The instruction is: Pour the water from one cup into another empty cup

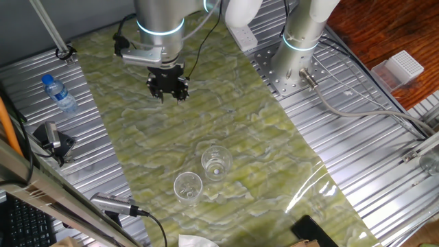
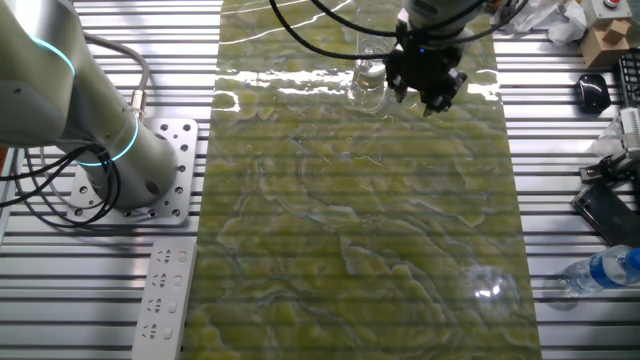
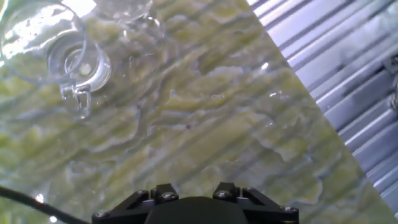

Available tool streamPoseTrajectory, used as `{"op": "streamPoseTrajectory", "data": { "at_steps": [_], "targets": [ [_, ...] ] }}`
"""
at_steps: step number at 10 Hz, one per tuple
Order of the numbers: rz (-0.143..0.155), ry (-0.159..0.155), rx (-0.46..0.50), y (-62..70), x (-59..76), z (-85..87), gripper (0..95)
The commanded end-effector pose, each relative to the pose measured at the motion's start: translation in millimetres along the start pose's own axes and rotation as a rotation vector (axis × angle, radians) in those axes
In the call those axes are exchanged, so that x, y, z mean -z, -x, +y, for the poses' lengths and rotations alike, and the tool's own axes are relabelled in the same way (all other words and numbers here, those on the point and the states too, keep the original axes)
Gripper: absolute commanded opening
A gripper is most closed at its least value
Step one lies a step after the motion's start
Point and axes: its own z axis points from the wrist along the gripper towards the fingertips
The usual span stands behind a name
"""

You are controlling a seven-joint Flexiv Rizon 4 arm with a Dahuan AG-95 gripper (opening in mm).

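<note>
Two clear glass cups stand close together on the green mat, one (image 1: 216, 163) a little farther back than the other (image 1: 187, 186). In the hand view the nearer cup (image 3: 53, 53) has a small handle and the second cup (image 3: 124, 7) is cut by the top edge. Only one cup (image 2: 368, 74) shows plainly in the other fixed view, beside the gripper. I cannot make out the water in either cup. My gripper (image 1: 168, 89) hangs above the mat, well away from the cups, open and empty; it also shows in the other fixed view (image 2: 427, 92). The fingertips show at the bottom of the hand view.
A small blue-capped plastic bottle (image 1: 58, 92) stands on the ribbed metal table (image 1: 357, 137) left of the mat; it also shows in the other fixed view (image 2: 605, 270). My own base (image 1: 298, 48) stands at the mat's far right. A power strip (image 2: 160, 300) lies nearby.
</note>
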Motion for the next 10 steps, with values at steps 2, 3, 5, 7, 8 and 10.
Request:
{"op": "streamPoseTrajectory", "data": {
  "at_steps": [2, 3, 5, 7, 8, 10],
  "targets": [
    [-0.062, -0.018, -0.141, 0.9, -0.6, -0.8, 38.0],
    [-0.06, -0.027, -0.144, 0.9, -0.6, -0.8, 38.0],
    [-0.069, -0.058, -0.152, 0.9, -0.6, -0.8, 19.0],
    [-0.056, -0.038, -0.088, 0.9, -0.6, -0.8, 19.0],
    [-0.039, -0.019, -0.08, 0.9, -0.6, -0.8, 38.0],
    [-0.028, -0.012, -0.084, 0.9, -0.6, -0.8, 38.0]
  ]
}}
